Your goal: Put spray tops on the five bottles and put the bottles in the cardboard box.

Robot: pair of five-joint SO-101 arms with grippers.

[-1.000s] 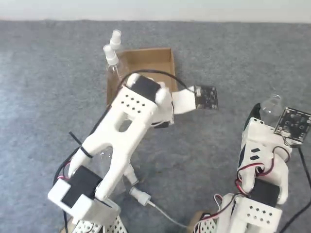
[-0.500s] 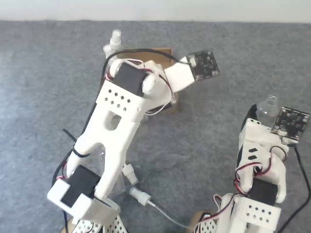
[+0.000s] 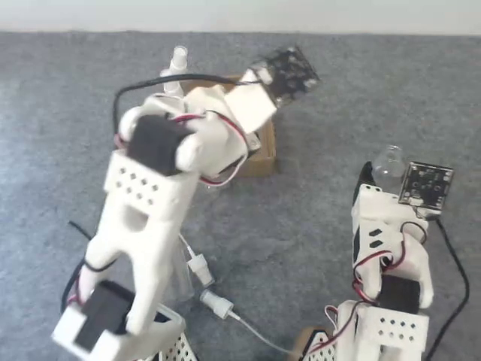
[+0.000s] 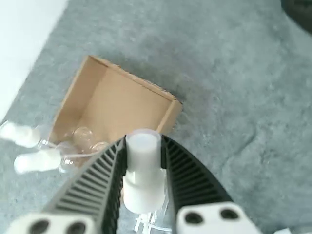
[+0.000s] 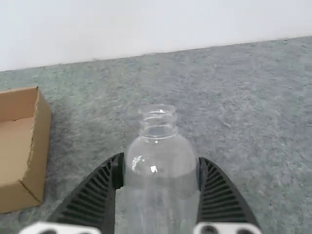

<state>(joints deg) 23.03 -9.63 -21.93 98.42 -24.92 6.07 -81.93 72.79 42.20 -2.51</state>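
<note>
The left gripper (image 4: 143,146) is clamped on a white spray top (image 4: 143,168), held up close to the cardboard box (image 4: 122,102), where two capped bottles (image 4: 36,161) lie along its left side. The right gripper (image 5: 158,168) grips an uncapped clear bottle (image 5: 157,141) upright, well apart to the right. The risk lies in mating them — a tilted top could miss the narrow neck, or pressing down could push the bottle through the jaws.

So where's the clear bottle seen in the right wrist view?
The bottle is held upright in the right gripper, neck open, on the table's right side, apart from the cardboard box.
</note>
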